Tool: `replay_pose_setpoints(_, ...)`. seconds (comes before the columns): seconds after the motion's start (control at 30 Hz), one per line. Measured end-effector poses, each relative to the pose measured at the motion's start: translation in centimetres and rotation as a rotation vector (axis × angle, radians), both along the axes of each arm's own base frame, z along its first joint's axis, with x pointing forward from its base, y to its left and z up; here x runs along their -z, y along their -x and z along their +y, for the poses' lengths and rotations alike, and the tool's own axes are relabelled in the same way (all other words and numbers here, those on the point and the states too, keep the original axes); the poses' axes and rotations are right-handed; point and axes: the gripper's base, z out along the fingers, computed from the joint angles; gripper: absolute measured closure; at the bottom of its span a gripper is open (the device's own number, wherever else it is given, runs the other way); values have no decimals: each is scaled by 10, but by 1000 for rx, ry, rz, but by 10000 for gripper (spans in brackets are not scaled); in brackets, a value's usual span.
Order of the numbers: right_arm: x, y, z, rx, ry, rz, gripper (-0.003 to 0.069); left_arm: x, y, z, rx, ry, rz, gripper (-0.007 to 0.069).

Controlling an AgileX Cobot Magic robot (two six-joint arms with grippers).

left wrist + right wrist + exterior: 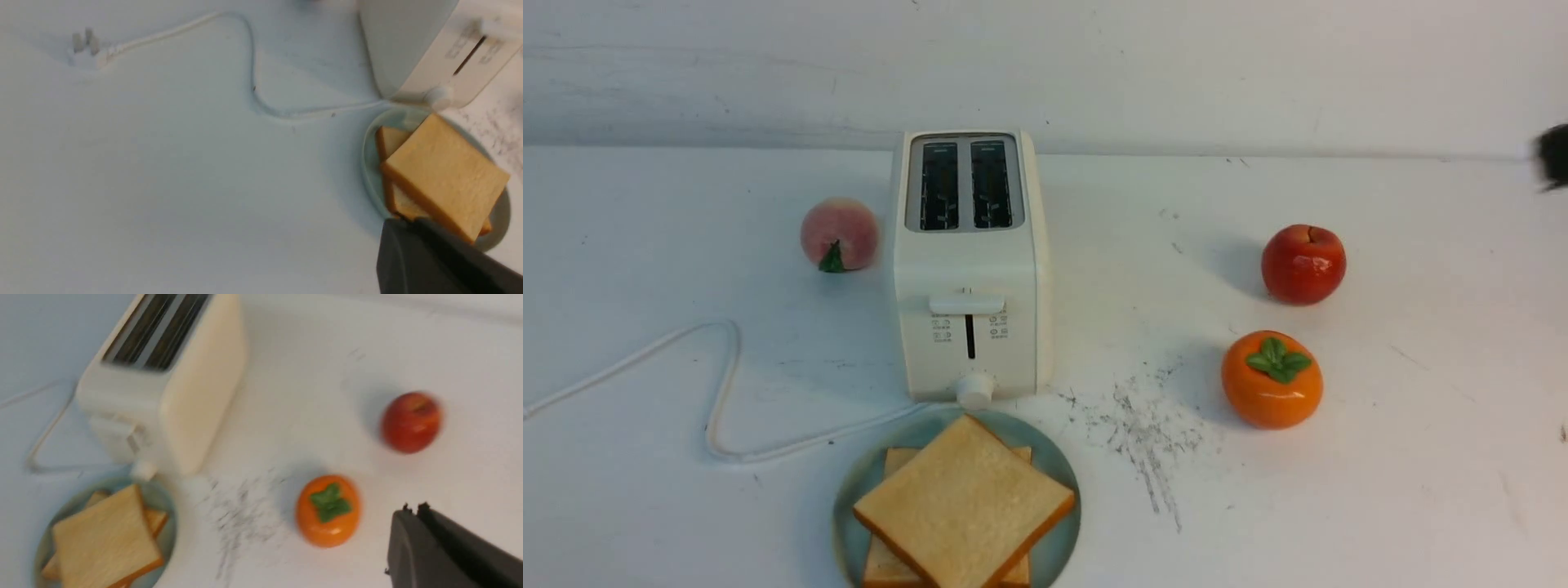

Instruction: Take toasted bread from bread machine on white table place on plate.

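Toasted bread (964, 502), 2 slices, lies stacked on the plate (1058, 547); my left pincer (408, 221) and right pincer (412, 507) are both pressed together, empty.

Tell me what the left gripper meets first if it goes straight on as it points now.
Probably the bare table left of the round pale blue-green plate; the left gripper points left of the toast, though its height is unclear.

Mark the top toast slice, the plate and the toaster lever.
top toast slice (964, 500): front view, centre of its face.
plate (1055, 464): front view, bare right part.
toaster lever (967, 304): front view, middle of the bar.
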Motion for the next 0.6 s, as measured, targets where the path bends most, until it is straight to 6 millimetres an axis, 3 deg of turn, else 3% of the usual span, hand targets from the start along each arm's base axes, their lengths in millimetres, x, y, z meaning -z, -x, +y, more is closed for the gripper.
replay_pose_setpoints(0.03,-4,9,-2,14,4,-32,672,-1,-1,0,1,3,-15,638)
replay_pose_setpoints(0.1,-14,68,-12,137,-11,-220,673,-9,-3,-2,12,29,-106,638)
replay_pose_setpoints(0.13,-12,67,-12,143,-12,-211,673,-11,-4,-2,14,32,-121,638)
replay_pose_setpoints(0.2,-2,127,-12,222,-46,-448,670,-17,-7,-4,26,63,-210,638)
replay_pose_setpoints(0.27,10,147,-11,246,-67,-548,669,-17,-9,-5,31,77,-236,638)
replay_pose_setpoints(0.33,45,177,-11,284,-128,-717,667,-16,-13,-7,41,106,-285,638)
replay_pose_setpoints(0.43,83,184,-13,310,-172,-778,667,-13,-17,-10,54,153,-318,638)
replay_pose_setpoints(0.6,120,161,-17,337,-175,-691,662,-10,-22,-13,63,216,-373,636)
